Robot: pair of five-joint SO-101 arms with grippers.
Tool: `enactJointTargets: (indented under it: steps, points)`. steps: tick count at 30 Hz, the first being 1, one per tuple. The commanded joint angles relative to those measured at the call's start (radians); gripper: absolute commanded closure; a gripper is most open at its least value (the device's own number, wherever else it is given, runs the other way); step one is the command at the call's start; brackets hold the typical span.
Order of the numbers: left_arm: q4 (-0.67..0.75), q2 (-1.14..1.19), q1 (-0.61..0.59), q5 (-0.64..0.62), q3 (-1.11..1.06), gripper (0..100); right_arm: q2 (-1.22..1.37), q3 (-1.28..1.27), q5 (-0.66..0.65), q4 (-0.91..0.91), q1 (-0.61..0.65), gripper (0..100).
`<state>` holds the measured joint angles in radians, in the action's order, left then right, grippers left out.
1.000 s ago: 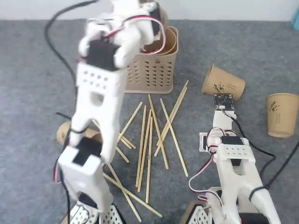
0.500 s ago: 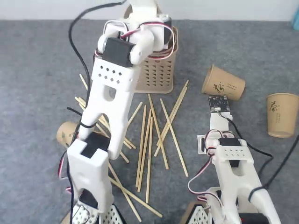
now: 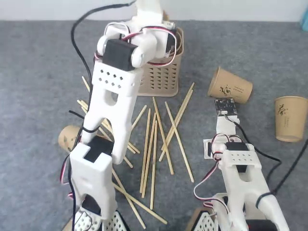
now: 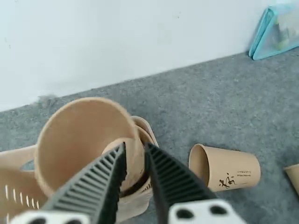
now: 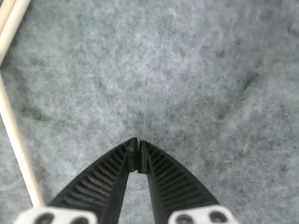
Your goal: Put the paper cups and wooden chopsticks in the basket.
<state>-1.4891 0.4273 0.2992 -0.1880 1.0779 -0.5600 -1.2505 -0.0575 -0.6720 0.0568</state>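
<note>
Across the grey carpeted table (image 3: 33, 57), two white robot arms stand side by side. Largest in the high view is the left arm (image 3: 113, 101), which stretches away to a beige slotted basket (image 3: 161, 77) at the far edge. Nearer the front, the right arm (image 3: 240, 168) sits low. The left gripper (image 4: 135, 150) is clamped on the wall of a held cup (image 4: 79, 140), tilted over the basket, where nested cups (image 4: 145, 132) sit inside. The right gripper (image 5: 136, 158) is pinched together on nothing, close over the carpet and near one chopstick (image 5: 19, 149). A tipped cup (image 3: 230, 85) lies right of the basket. Another tipped cup (image 3: 290, 118) lies near the right edge. A third cup (image 3: 67, 137) lies beside the left arm. Wooden chopsticks (image 3: 154, 144) lie scattered between the arms.
</note>
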Motion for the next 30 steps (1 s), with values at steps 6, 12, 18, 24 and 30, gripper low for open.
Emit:
enactJointTargets:
  steps: [6, 12, 18, 24, 30]
  points:
    - [-0.032, -0.057, 0.000, 0.002, 0.045, 78, -0.030, 0.008, -0.012, 0.018, 0.007, 99.1]
    - [-0.204, -0.121, -0.049, 0.005, 0.186, 78, -0.030, 0.008, -0.012, 0.018, 0.007, 99.1]
    - [-0.272, -0.301, -0.232, 0.003, 0.061, 78, -0.030, 0.006, -0.012, 0.013, 0.007, 99.1]
    - [-0.269, -0.535, -0.422, 0.005, -0.414, 78, -0.030, 0.006, -0.012, 0.016, 0.007, 99.1]
    - [-0.258, -0.700, -0.563, 0.006, -0.898, 78, -0.030, 0.006, -0.012, 0.010, 0.007, 99.1]
